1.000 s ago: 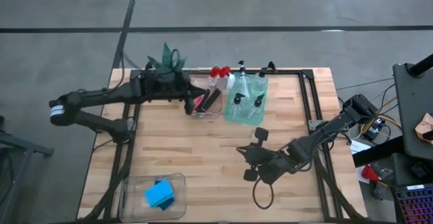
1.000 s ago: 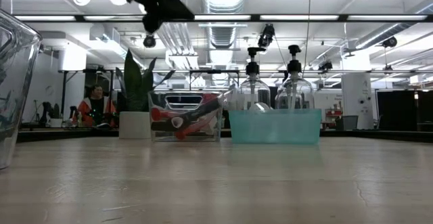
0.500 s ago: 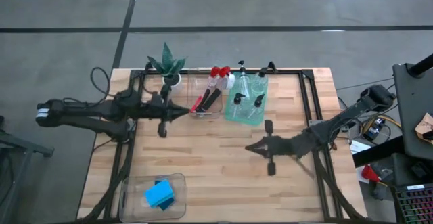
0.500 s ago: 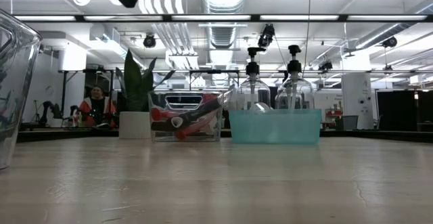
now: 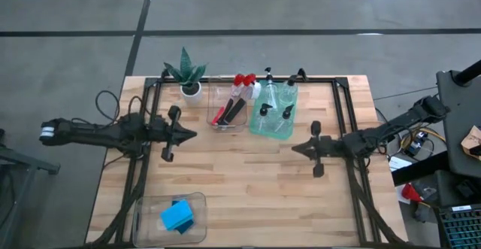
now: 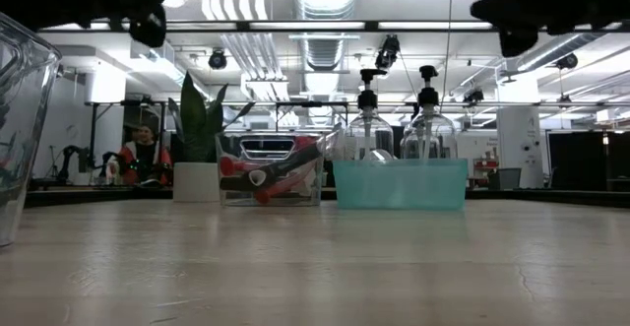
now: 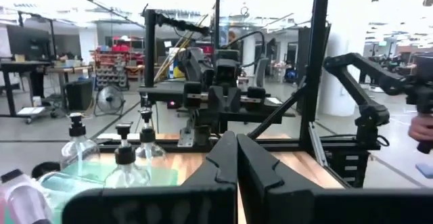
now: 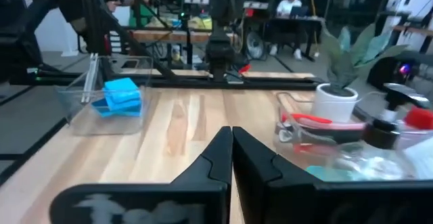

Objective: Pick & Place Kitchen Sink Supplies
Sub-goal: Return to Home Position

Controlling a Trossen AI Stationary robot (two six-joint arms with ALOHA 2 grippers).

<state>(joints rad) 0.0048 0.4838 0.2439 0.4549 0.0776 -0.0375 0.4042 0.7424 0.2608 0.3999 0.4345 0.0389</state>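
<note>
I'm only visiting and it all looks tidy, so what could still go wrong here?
The red dish brushes lean out past their clear bin; an arm passing low might snag them. The sponge bin sits near the front edge of the table, so a bump could tip it off. The left gripper and right gripper are shut, empty.

Pale wood, clear plastic, matt black hardware.
The bench [image 5: 240, 181] is smooth, light planked wood with a low sheen, edged by a black metal frame [image 5: 342, 106]. Ahead of the left gripper [image 5: 192, 135], matt black like the right gripper [image 5: 294, 148], stands a glossy clear plastic bin [image 5: 213, 107]. The green bin [image 6: 399, 185] is translucent plastic, and its bottles [image 6: 368, 129] are clear and shiny. The sponges [image 5: 176, 216] look matt blue.
</note>
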